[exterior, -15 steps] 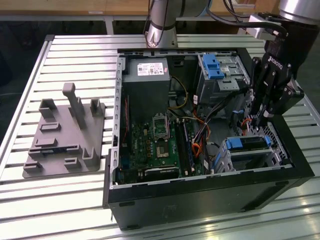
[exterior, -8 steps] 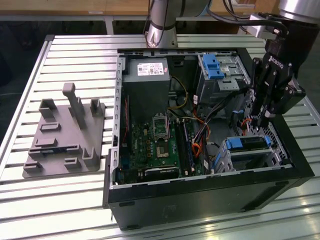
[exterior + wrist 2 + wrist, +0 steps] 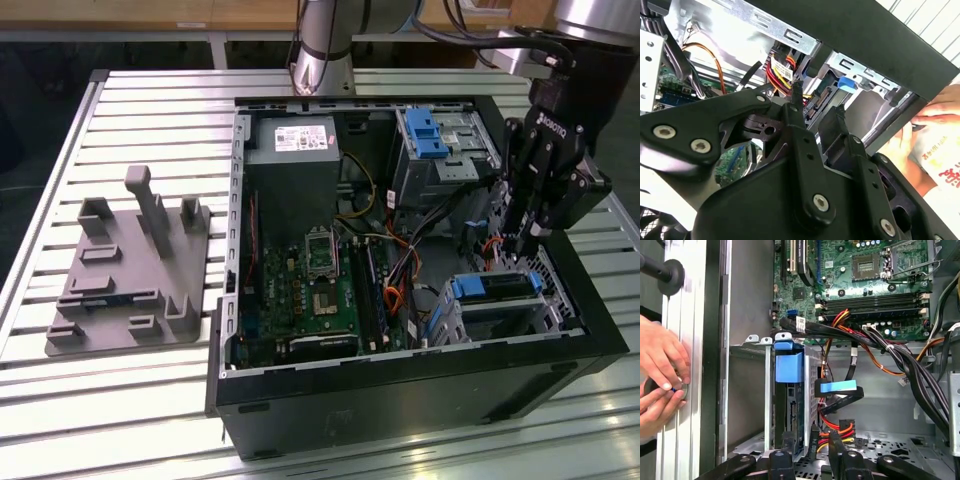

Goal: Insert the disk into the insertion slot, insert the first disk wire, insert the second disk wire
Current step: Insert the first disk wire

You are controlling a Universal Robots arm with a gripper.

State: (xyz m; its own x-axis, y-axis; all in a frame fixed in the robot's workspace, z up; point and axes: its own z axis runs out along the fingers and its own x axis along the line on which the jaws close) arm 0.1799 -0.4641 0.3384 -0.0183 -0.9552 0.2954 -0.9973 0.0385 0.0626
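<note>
Claw (image 3: 810, 436) spread astride a black wire plug (image 3: 813, 440) beside the disk (image 3: 789, 369) in the insertion slot (image 3: 813, 375).

In the exterior view, read the open computer case (image 3: 400, 400) as a clock face with twelve at its far wall. It stands on the table (image 3: 150, 110). A fixture plate (image 3: 130, 270) lies on the table out beyond nine, apart from the case. Inside, the power supply (image 3: 295, 140) sits at eleven, the latched drive bay (image 3: 432, 140) at one and the motherboard (image 3: 310, 290) at eight. The insertion slot (image 3: 447, 318) is at four, the disk (image 3: 495, 285) apparently seated in it, the gripper (image 3: 520, 245) just above.
</note>
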